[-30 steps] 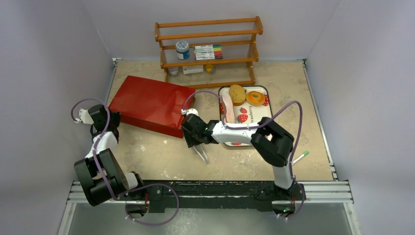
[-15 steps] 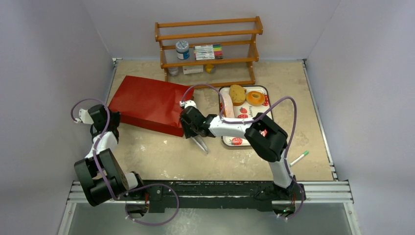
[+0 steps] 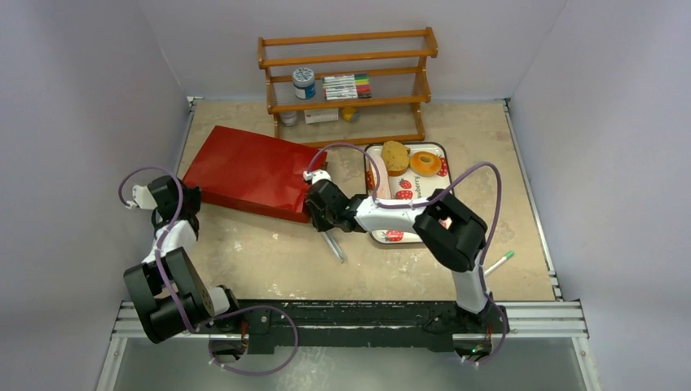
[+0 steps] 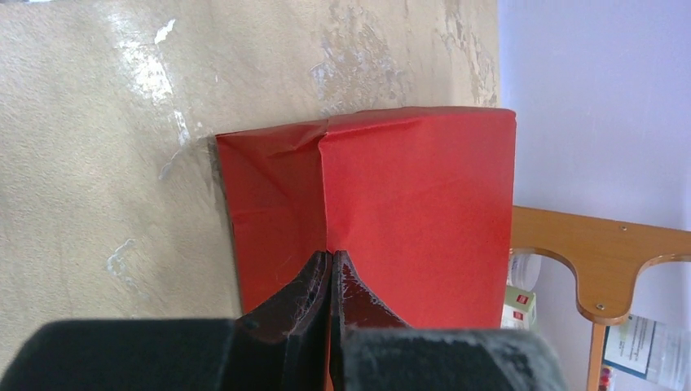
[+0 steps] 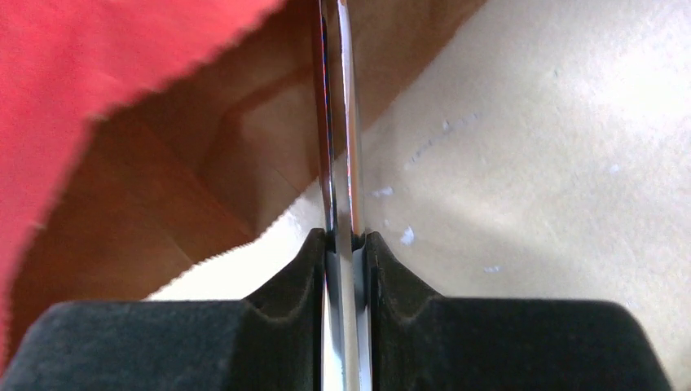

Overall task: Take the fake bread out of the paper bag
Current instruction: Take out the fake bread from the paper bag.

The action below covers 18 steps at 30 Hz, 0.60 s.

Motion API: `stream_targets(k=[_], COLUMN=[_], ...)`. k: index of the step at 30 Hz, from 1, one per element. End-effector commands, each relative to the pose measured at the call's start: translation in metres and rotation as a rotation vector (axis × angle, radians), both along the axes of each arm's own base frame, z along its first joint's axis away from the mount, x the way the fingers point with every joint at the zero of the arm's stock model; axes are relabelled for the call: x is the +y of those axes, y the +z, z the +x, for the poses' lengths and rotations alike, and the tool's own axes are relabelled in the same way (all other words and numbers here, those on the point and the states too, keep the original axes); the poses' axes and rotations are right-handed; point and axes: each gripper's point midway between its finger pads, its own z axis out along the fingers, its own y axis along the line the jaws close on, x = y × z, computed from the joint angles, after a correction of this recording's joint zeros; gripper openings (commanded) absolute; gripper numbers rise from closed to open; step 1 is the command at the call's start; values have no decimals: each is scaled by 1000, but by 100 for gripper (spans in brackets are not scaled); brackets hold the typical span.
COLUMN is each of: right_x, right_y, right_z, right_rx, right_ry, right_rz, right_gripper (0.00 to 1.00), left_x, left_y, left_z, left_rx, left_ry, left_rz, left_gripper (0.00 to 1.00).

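Note:
The red paper bag lies flat on the table, its mouth toward the tray. My left gripper is shut on a fold at the closed end of the paper bag. My right gripper sits at the bag's mouth, shut on metal tongs. In the right wrist view the tongs are squeezed together between my right gripper's pads and reach toward the brown inside of the bag. No bread shows inside. Fake bread pieces lie on the tray: a roll, a doughnut and a long loaf.
A strawberry-print tray sits right of the bag. A wooden shelf with a jar, markers and boxes stands at the back. A green-capped pen lies near the right edge. Walls close in on both sides.
My right gripper has moved slightly toward the back at the bag's mouth, and the tongs in it have gone from spread to squeezed together. The left arm has not moved.

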Motion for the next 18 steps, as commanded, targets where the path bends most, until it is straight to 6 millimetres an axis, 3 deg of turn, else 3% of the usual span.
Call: stream_targets(k=[1, 10, 15, 18], right_x=[-53, -72, -62, -54], right_y=[-23, 1, 13, 19], right_z=[-26, -42, -33, -29], right_rx=[106, 110, 74, 64], right_ry=[-42, -69, -41, -14], right_rz=[-163, -130, -107, -105], right_gripper=[7, 4, 17, 19], left_x=[16, 23, 24, 24], left_y=[24, 24, 25, 22], left_z=[7, 0, -2, -5], left_rx=[-103, -116, -98, -73], left_ry=[84, 145, 135, 127], left_rz=[14, -5, 13, 23], left_gripper=[0, 0, 0, 0])
